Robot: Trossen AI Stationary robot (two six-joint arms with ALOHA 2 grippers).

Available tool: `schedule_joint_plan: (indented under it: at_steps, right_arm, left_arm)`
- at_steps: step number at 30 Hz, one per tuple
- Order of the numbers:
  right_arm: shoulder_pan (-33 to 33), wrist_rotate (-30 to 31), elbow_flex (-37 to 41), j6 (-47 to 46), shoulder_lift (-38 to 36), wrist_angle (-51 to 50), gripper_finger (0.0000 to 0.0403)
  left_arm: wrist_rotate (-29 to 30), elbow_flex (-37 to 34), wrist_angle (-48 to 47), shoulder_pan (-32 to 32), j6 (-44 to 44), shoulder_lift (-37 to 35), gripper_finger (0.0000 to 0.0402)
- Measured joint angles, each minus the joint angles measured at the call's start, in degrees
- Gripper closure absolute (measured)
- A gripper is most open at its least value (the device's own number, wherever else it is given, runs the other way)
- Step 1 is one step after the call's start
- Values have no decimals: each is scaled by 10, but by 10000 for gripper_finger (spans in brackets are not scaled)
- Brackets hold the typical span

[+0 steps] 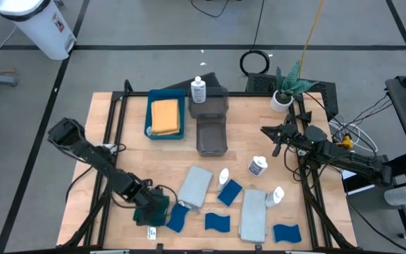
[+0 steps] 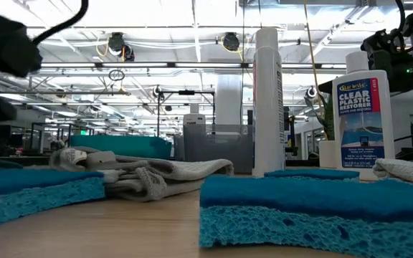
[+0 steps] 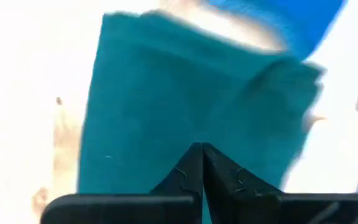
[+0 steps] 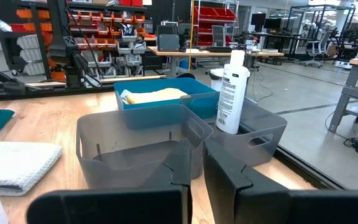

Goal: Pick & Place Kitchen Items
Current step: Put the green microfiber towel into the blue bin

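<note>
My left gripper (image 1: 154, 203) is low over the table's near left part, shut just above a dark green cloth (image 1: 157, 212) that fills the left wrist view (image 3: 185, 106). My right gripper (image 1: 270, 134) hovers at the right, slightly open and empty, facing two grey bins (image 4: 135, 146). A white bottle (image 1: 199, 90) stands in the far bin. An orange cloth (image 1: 165, 115) lies in the blue tray (image 1: 149, 116). Two light grey cloths (image 1: 196, 185) (image 1: 253, 214), several blue sponges (image 1: 230, 192) and three small white bottles (image 1: 258, 166) lie on the near table. My left gripper has its two fingers (image 3: 185, 171) shut together above the dark green cloth, coming from above. The fingertips have no edge or fold of it between them. The cloth lies mostly flat under the gripper (image 1: 146, 212).
A potted plant (image 1: 284, 92) stands at the far right corner. A blue sponge (image 1: 177, 217) lies right beside the green cloth. In the low view, sponges (image 2: 314, 204) and an upright bottle (image 2: 364, 118) stand close to the near edge. The table's left part shows bare wood (image 1: 111, 134).
</note>
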State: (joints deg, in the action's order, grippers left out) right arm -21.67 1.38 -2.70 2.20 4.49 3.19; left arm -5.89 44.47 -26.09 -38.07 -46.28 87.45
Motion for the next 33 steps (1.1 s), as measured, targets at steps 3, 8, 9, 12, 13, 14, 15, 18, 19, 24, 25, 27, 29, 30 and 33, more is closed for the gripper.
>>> schedule_joint_plan:
  at_steps: [3,8,9,12,13,14,15,18,19,24,25,27,29,30,33]
  right_arm:
    - [0,0,0,0,0,0,383]
    - [0,0,0,0,0,0,383]
    - [0,0,0,0,0,0,383]
    - [0,0,0,0,0,0,383]
    - [0,0,0,0,0,0,383]
    - [0,0,0,0,0,0,383]
    - [0,0,0,0,0,0,383]
    - [0,0,0,0,0,0,383]
    - [0,0,0,0,0,0,383]
    - [0,0,0,0,0,0,383]
    - [0,0,0,0,0,0,383]
    - [0,0,0,0,0,0,383]
    - [0,0,0,0,0,0,383]
    - [0,0,0,0,0,0,383]
    - [0,0,0,0,0,0,383]
  left_arm:
    - [7,1,-9,14,-19,-41,374]
    - [47,2,-38,42,-29,-87,286]
    - [51,2,-52,46,-26,-90,265]
    - [55,2,-104,54,-10,-89,201]
    - [51,2,-118,56,0,-86,181]
    - [43,2,-127,60,12,-80,163]
    - [35,2,-132,62,27,-75,147]
    - [17,-4,-124,69,57,-69,112]
    - [9,-7,-116,71,62,-65,105]
    - [-36,-32,-66,82,83,-50,95]
    - [-38,-39,-61,83,84,-47,98]
    - [-46,-49,-53,88,84,-39,106]
    - [-58,-57,-49,91,85,-38,119]
    - [-64,-62,-48,92,87,-39,126]
    - [-69,-72,-41,92,89,-39,155]
